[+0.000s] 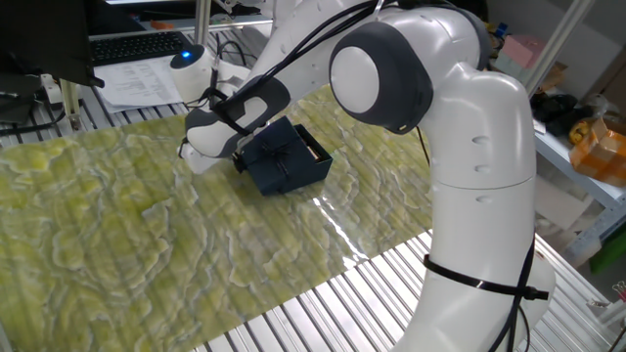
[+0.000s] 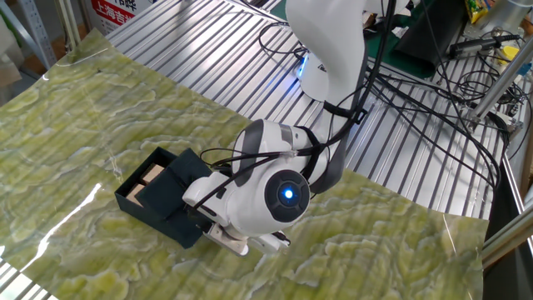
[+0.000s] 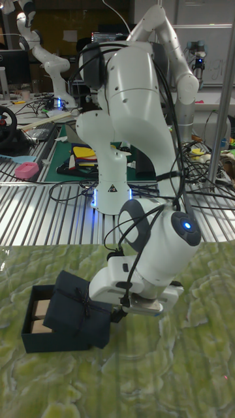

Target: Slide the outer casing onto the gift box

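Observation:
The outer casing, a dark navy sleeve with a thin bow on top, sits partly over the gift box. It is slightly tilted. Only the box's far end sticks out, showing a strip of tan insert. My gripper is at the casing's trailing end and looks shut on that end. The white wrist hides most of the fingers. In one fixed view the casing covers nearly all of the box, with my gripper at its left end. The other fixed view shows the casing beside the wrist.
Everything rests on a green-yellow patterned mat over a slatted metal table. The arm's white base stands behind the mat. Cables lie near the base. Papers and a keyboard are at the table's far edge.

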`<action>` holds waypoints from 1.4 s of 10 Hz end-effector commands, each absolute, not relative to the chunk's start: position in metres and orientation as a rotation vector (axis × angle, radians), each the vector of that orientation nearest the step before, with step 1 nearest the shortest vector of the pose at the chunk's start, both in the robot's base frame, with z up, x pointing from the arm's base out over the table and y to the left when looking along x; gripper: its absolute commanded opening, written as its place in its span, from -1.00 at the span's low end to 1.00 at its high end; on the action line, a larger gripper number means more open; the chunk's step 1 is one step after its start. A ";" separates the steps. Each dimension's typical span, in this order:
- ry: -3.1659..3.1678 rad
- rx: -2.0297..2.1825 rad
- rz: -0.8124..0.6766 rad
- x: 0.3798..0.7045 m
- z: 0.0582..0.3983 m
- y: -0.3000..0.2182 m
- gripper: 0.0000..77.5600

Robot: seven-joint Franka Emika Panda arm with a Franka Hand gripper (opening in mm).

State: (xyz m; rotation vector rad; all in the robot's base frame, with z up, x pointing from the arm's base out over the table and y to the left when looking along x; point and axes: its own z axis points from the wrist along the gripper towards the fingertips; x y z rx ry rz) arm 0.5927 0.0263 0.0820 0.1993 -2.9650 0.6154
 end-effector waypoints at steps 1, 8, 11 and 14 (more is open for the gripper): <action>-2.961 0.240 0.615 0.597 0.086 0.008 -1.00; -2.941 0.275 0.619 0.598 0.099 -0.003 -1.00; -2.937 0.295 0.623 0.599 0.101 -0.013 -1.00; -2.932 0.304 0.628 0.599 0.103 -0.015 -1.00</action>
